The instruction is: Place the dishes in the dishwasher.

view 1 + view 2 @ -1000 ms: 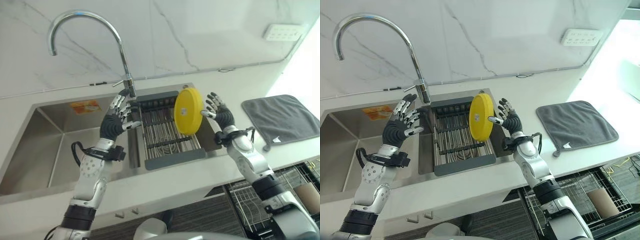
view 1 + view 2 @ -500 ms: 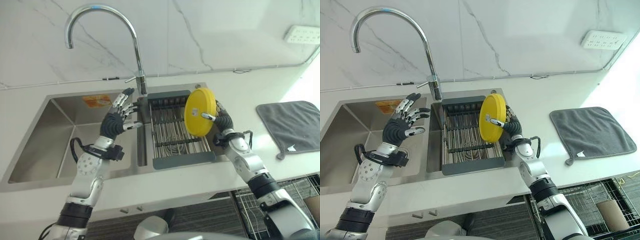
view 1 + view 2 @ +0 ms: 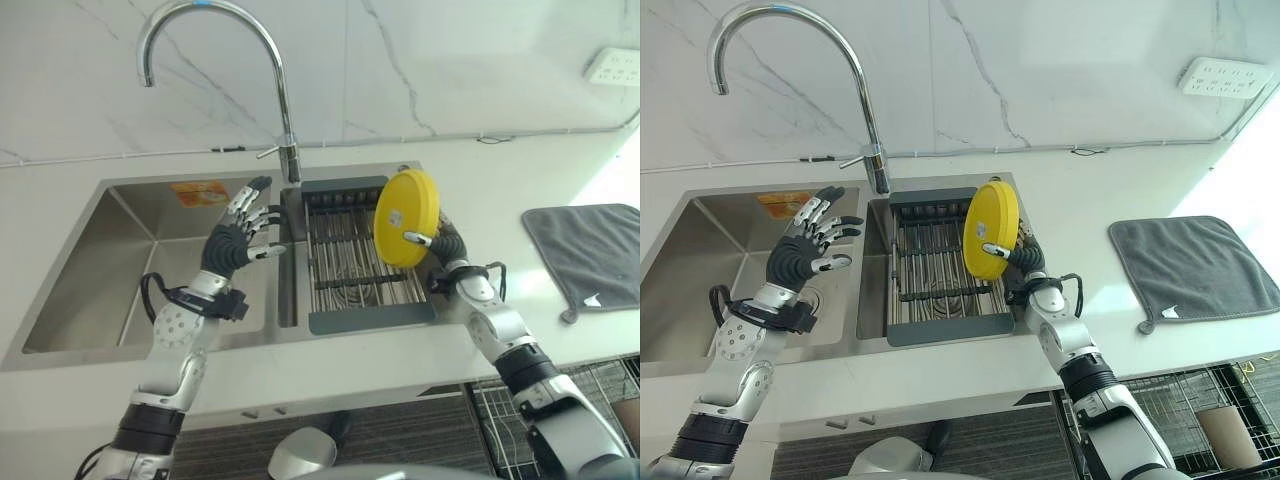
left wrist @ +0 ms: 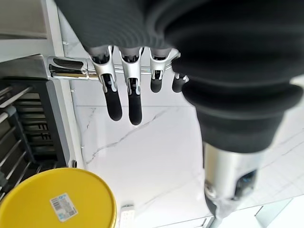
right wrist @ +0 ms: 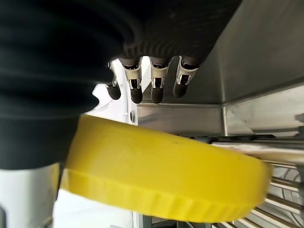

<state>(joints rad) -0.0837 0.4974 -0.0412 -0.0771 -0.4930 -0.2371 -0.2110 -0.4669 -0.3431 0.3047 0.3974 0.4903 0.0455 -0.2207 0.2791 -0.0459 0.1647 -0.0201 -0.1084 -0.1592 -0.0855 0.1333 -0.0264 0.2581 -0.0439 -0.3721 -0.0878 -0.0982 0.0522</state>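
Over the last second our right hand [image 3: 445,243] has brought its open thumb and fingers around the yellow plate [image 3: 405,217], still on edge at the rack [image 3: 362,262] in the sink [image 3: 120,260]. We judge the pickup not yet complete; transfer to the dishwasher remains. Our left hand [image 3: 232,240] hovers open over the sink. The tap [image 3: 283,130] and a grey cloth [image 3: 587,256] flank the carry path.

A chrome tap [image 3: 270,90] arches over a steel sink [image 3: 110,270] set in a pale table [image 3: 480,180]. A dark rack [image 3: 355,265] sits in the sink's right part. A grey cloth [image 3: 585,255] lies on the table to the right. A white socket strip [image 3: 613,66] is fixed on the marble wall [image 3: 450,60].
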